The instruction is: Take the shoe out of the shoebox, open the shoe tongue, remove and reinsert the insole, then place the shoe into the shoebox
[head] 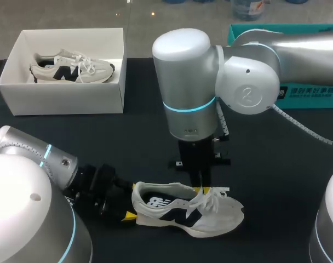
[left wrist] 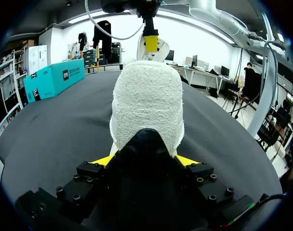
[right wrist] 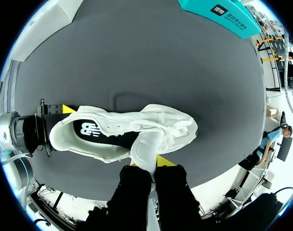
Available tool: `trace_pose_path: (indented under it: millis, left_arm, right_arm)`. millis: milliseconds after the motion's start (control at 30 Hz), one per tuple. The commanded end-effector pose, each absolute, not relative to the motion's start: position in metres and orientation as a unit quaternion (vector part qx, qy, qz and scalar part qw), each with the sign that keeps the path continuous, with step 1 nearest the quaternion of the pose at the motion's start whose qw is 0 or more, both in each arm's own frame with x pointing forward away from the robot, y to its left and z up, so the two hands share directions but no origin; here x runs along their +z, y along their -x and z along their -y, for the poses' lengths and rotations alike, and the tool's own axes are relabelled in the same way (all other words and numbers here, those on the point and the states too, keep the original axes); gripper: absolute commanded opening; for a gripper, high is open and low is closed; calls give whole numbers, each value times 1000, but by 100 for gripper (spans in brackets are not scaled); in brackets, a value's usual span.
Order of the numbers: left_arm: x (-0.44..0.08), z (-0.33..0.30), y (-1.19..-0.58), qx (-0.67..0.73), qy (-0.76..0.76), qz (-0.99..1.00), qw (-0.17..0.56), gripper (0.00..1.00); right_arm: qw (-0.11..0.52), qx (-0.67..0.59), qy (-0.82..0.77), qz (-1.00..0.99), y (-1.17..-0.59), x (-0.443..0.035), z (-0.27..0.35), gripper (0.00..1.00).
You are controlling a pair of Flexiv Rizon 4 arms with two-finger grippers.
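1. While the head view looks down, the shoe point(head: 183, 211) sits on its sole on the dark counter point(head: 276, 181). It's out of the white shoebox point(head: 68, 98), which stands well apart at the far left with a second shoe point(head: 73, 68) inside. The left pincer point(head: 131, 212) comes in low at the heel, and the right pincer point(head: 202, 189) hangs straight down at the laces point(head: 213, 197).
2. Over to the left wrist view: the heel fills the gap, with a yellow tip pressed to each side. So the left pincer is clamped on the shoe, and that's a solid anchor. This step needs exactly that, a heel held firm and low so the shoe can't lift off the counter.
3. Right wrist view now: the right pincer is closed narrow on the tongue point(right wrist: 147, 147), the white flap pinched between its tips. The dark insole point(right wrist: 96, 132) shows in the opening. My call is that this is the tongue-opening step. To do it well, draw the tongue up and toward the toe, gently and clear of the laces, until the mouth gapes wide enough for the insole.
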State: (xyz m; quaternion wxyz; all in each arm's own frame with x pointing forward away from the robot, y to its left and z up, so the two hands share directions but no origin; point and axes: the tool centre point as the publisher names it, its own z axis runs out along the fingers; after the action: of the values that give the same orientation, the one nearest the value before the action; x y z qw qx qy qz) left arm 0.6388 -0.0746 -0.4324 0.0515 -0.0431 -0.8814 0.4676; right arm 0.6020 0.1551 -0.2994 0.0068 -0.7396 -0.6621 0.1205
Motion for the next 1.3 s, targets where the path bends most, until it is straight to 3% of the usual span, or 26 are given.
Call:
trace_pose_path:
  millis: [33,167,200,267,300,400,667,800,1300]
  left_arm:
    - [-436,78,-637,466,43,882,51,0]
    - [-436,78,-637,466,43,882,51,0]
    - [-436,78,-637,466,43,882,51,0]
    - [-436,78,-637,466,43,882,51,0]
    - [-436,78,-637,466,43,882,51,0]
    - [-436,78,-637,466,43,882,51,0]
    - [-436,78,-637,466,43,882,51,0]
    - [-436,78,-637,466,43,882,51,0]
    - [-436,78,-637,466,43,882,51,0]
  right_arm:
    - [-1,96,849,520,-596,-293,-133,0]
    - [11,91,847,524,-602,-293,-126,0]
    - [15,92,844,528,-604,-294,-126,4]
    - [15,91,842,531,-607,-294,-128,27]
    - [16,92,839,536,-609,-293,-130,33]
    - [15,92,833,545,-612,-294,-137,42]
    - [18,93,827,555,-614,-295,-145,37]
    - [18,90,828,554,-614,-291,-140,0]
    - [38,51,844,532,-609,-294,-100,0]
